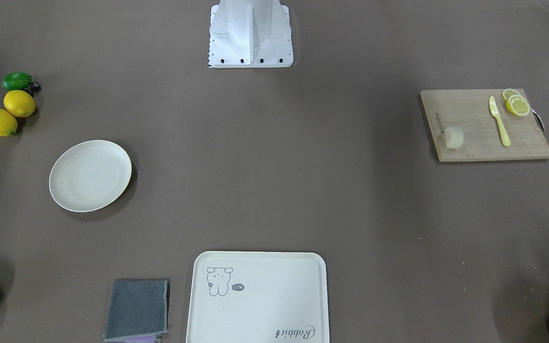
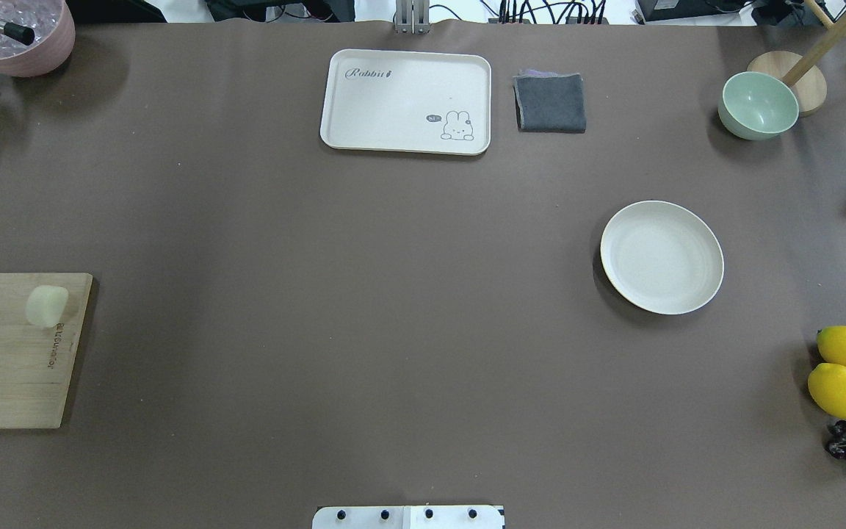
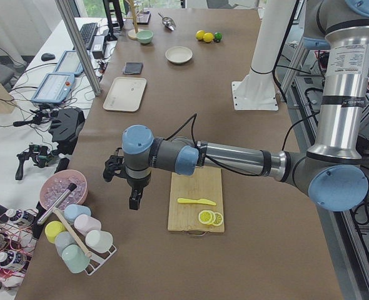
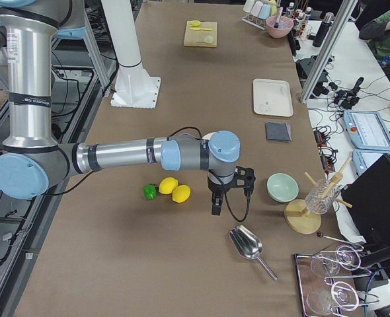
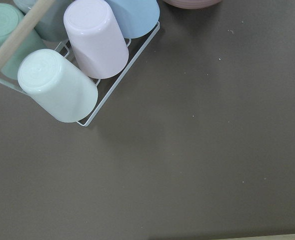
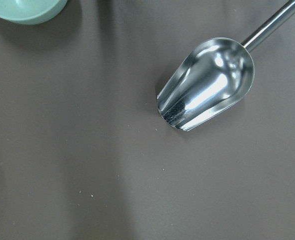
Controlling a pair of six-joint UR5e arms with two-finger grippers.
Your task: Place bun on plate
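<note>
currently the bun (image 1: 454,137) rests on the wooden cutting board (image 1: 474,109), well apart from the plate (image 1: 90,175).
the bun sits near the board edge that faces the plate, with a yellow knife (image 1: 499,121) and lemon slices (image 1: 517,104) on the same board. the plate lies across the brown tabletop (image 1: 274,166), near two whole lemons (image 1: 19,103). the left claw (image 3: 135,203) hangs over the tabletop just beside the board, near a rack of cups (image 3: 78,240). the right claw (image 4: 216,206) hangs near a metal scoop (image 4: 248,244). i cannot tell whether either claw is spread or pressed together.
</note>
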